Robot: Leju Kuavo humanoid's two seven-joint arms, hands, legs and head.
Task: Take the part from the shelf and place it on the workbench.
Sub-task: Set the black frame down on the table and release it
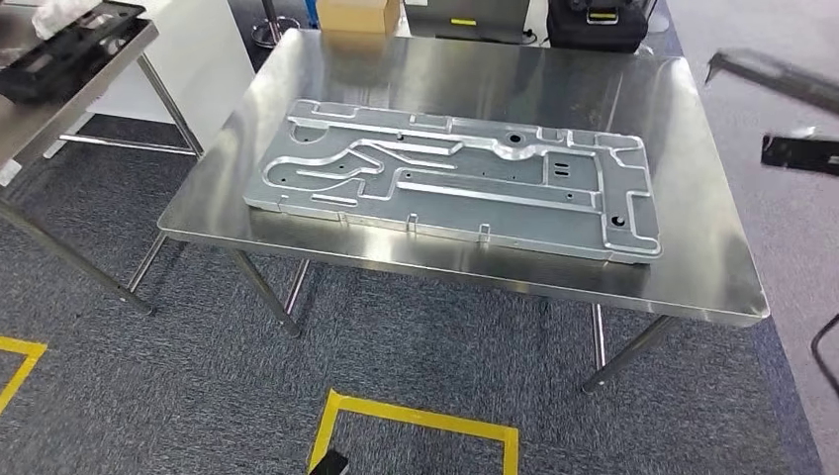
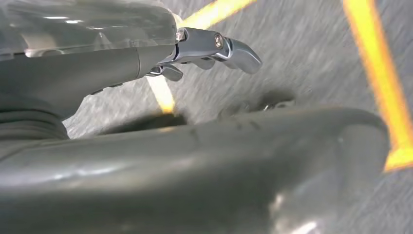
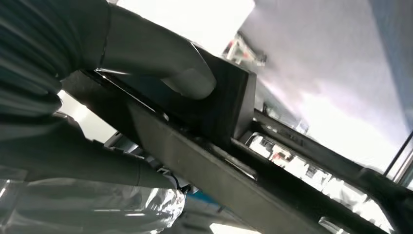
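Right hand [image 3: 160,83] clamps the dark part [image 3: 219,146], thumb across its block for carrying. Left hand [image 2: 209,48] hangs over the floor, fingers apart, empty. We face the desk [image 1: 693,267], grey plate [image 1: 455,178] already lying there.

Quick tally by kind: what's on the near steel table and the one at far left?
Grey metal panels on the near table: 1
Black trays on the far-left table: 1
Total: 2
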